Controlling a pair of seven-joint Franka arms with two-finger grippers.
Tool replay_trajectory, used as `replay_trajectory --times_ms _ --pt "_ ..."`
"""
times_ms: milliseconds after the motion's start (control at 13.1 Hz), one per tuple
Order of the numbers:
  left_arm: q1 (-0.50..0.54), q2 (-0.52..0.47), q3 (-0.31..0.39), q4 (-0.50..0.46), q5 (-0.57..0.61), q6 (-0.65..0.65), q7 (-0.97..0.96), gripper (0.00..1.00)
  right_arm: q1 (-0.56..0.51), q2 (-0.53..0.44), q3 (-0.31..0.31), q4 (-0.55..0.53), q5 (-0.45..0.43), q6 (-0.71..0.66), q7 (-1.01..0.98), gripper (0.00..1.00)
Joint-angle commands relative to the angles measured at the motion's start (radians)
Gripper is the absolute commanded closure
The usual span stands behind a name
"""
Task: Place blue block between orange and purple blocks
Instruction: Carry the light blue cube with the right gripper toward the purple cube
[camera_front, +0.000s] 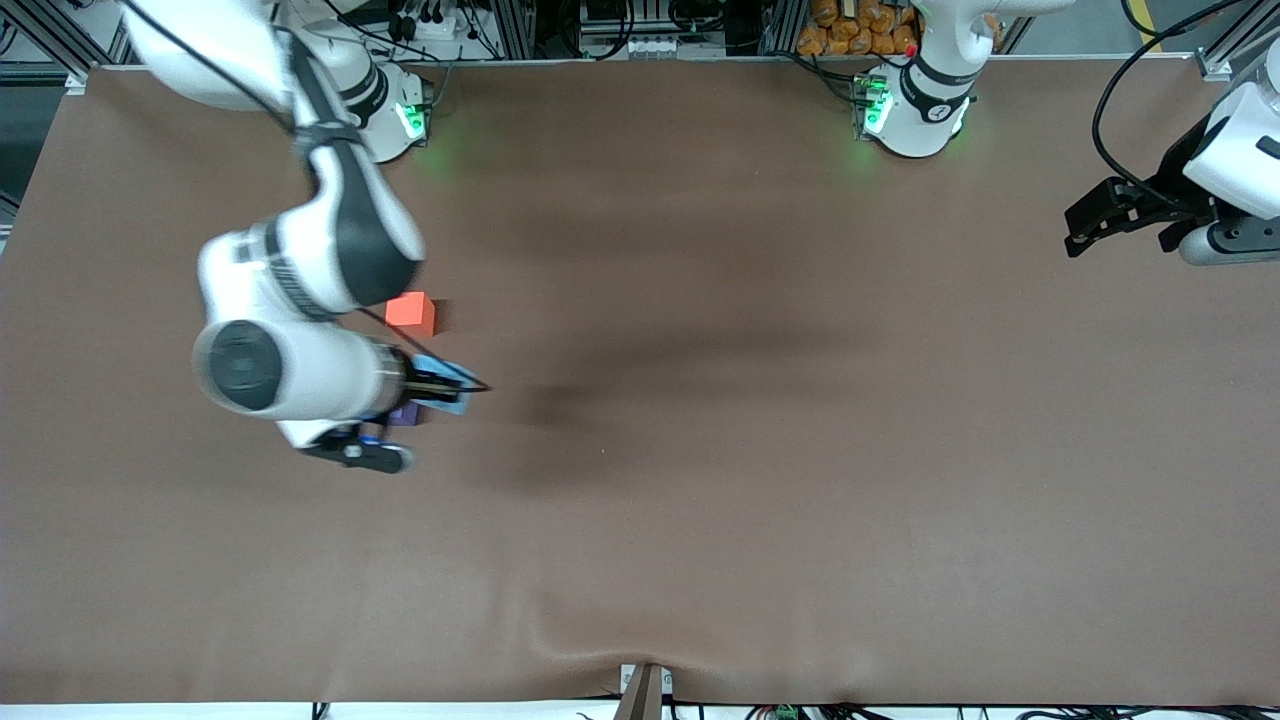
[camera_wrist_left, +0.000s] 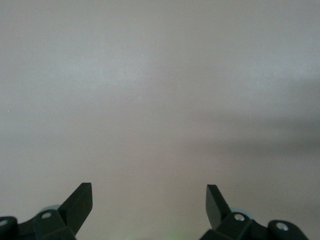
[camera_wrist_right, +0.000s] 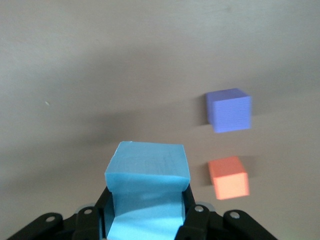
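Observation:
My right gripper (camera_front: 445, 385) is shut on the light sky-blue block (camera_front: 447, 374) and holds it up in the air over the table near the other two cubes. In the right wrist view the blue block (camera_wrist_right: 146, 182) sits between the black fingers (camera_wrist_right: 192, 212). The orange block (camera_front: 411, 312) rests on the table; it shows in the right wrist view (camera_wrist_right: 228, 177). The purple block (camera_front: 406, 415) lies nearer to the front camera than the orange one, partly hidden under my right wrist; it shows in the right wrist view (camera_wrist_right: 229, 110). My left gripper (camera_front: 1080, 232) is open and empty, waiting at the left arm's end of the table (camera_wrist_left: 149, 195).
The brown table cover (camera_front: 760, 420) has a raised wrinkle at its front edge (camera_front: 600, 640). The two arm bases (camera_front: 915, 110) stand along the back edge.

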Motion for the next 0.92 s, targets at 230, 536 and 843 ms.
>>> replay_trajectory --times_ms 230,536,843 --pt "0.007 0.007 -0.004 0.02 0.001 -0.003 0.019 0.0 -0.096 -0.255 0.008 -0.397 -0.024 0.118 -0.204 0.79" --pt "0.004 0.008 -0.004 0.021 0.002 0.003 0.019 0.0 -0.137 -0.315 0.007 -0.616 -0.038 0.296 -0.347 0.79" --pt "0.007 0.001 -0.004 0.02 0.004 0.003 0.019 0.0 -0.131 -0.346 0.011 -0.787 -0.038 0.48 -0.356 0.79"
